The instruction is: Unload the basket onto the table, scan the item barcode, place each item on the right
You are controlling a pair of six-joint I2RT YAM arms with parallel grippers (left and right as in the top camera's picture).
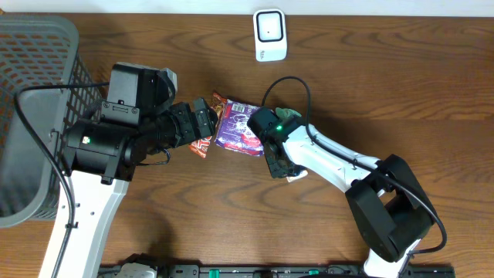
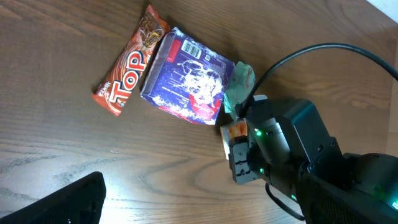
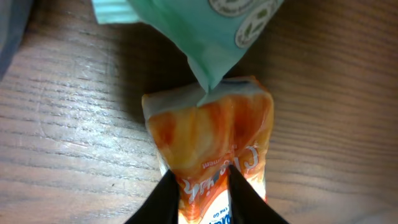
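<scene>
Right gripper (image 3: 205,202) in its own wrist camera was drawn in narrow on one orange packet (image 3: 211,143), a dark finger (image 3: 163,202) pressed against each side of it. That packet lay on the wooden table (image 3: 74,124), its top edge tucked under the corner of one green packet (image 3: 199,31).

From overhead, four packets could be counted, all close together at the middle of the table: a chocolate bar (image 1: 202,145), a purple packet (image 1: 238,127) touching it, the green packet beside the right arm, and the orange one, mostly hidden below the right gripper. The left gripper (image 1: 202,127) hovered above the chocolate bar with its jaws wide and held nothing. One white scanner (image 1: 270,35) stood at the far edge, well apart from the packets. One grey mesh basket (image 1: 38,46) sat at the left edge, and all four packets lay outside it.

Through the left wrist camera, the chocolate bar and purple packet lay side by side, the green packet poked out behind the purple one, and a bit of the orange packet showed under the right gripper.
</scene>
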